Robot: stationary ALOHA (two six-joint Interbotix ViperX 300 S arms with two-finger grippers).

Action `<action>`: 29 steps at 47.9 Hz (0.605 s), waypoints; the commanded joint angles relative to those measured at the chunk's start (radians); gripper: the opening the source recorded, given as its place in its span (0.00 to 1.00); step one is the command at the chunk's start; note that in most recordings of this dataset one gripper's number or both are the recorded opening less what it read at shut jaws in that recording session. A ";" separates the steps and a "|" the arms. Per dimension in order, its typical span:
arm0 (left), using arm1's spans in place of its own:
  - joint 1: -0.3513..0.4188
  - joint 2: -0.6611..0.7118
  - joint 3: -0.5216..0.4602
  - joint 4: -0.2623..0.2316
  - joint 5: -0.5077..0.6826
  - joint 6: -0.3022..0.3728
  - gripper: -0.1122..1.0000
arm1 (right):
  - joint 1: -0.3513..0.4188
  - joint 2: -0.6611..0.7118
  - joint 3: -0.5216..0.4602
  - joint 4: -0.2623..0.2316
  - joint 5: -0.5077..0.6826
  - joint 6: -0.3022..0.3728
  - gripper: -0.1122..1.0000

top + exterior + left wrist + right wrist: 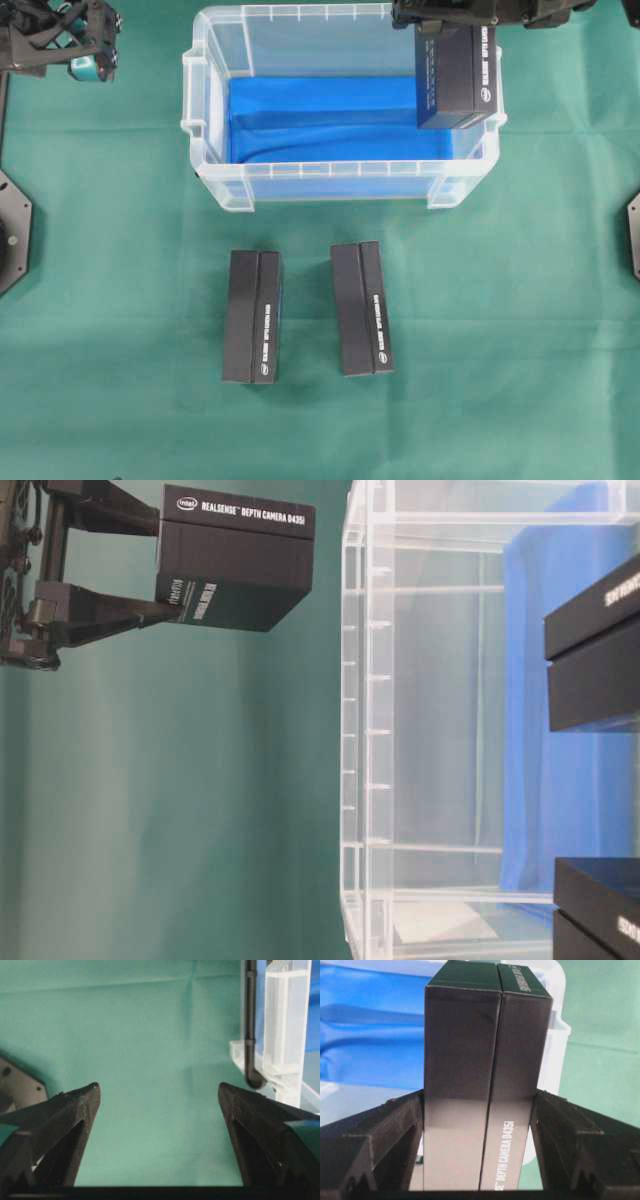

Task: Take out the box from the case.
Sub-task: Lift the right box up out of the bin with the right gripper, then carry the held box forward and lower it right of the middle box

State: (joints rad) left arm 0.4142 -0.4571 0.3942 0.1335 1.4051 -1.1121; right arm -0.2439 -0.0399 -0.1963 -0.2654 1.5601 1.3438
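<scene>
The case (215, 180) is a clear plastic tub with a blue lining (330, 125), standing at the back middle of the table. My right gripper (455, 28) is shut on a black box (457, 75) and holds it in the air over the case's right end. In the table-level view the box (235, 565) hangs well clear of the case (365, 730), gripped at one end. The right wrist view shows the box (487, 1035) clamped between both fingers of the gripper (479, 1105). My left gripper (88, 50) is open and empty at the back left (159, 1092).
Two more black boxes (252, 316) (362, 307) lie side by side on the green cloth in front of the case. A corner of the case (282, 1025) shows at the right of the left wrist view. Black arm bases sit at the table's left (12, 235) and right (633, 235) edges.
</scene>
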 commanded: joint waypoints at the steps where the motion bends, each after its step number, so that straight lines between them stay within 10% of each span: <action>1: 0.002 -0.011 -0.011 0.003 0.002 0.000 0.98 | 0.021 -0.035 -0.028 -0.006 0.000 0.003 0.70; 29: 0.002 -0.011 -0.011 0.005 0.003 0.000 0.98 | 0.233 -0.034 -0.020 -0.006 0.066 0.167 0.70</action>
State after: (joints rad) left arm 0.4142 -0.4571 0.3942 0.1335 1.4082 -1.1121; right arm -0.0445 -0.0399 -0.1963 -0.2654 1.6230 1.4864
